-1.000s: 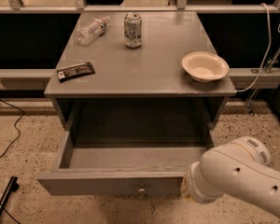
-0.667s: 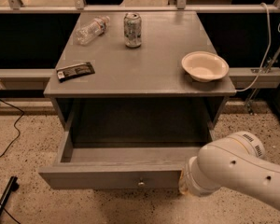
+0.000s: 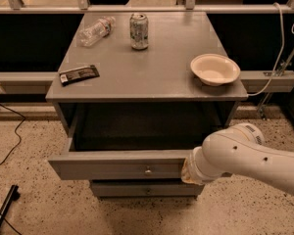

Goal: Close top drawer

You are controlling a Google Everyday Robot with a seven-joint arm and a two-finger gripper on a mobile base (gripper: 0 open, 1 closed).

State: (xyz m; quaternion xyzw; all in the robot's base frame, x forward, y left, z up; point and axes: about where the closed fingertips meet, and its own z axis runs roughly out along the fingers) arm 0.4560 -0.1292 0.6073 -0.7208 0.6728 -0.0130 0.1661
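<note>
The top drawer (image 3: 117, 164) of the grey cabinet stands partly pulled out, its flat front panel showing a small silver knob (image 3: 148, 171) at centre. Its inside is dark and looks empty. A narrower drawer front (image 3: 146, 189) sits below it. My white arm reaches in from the lower right, and its wrist end (image 3: 192, 166) is pressed against the right end of the drawer front. The gripper itself is hidden behind the arm, at the drawer's right front corner.
On the cabinet top (image 3: 147, 67) lie a plastic bottle (image 3: 95, 31), a can (image 3: 139, 31), a dark snack bar (image 3: 79, 74) and a white bowl (image 3: 215, 69). Cables (image 3: 5, 131) run over the speckled floor at left. A rail and dark wall stand behind.
The drawer has slid inward toward the cabinet; less of its inside shows. My arm has moved forward with it, staying against the drawer front's right end.
</note>
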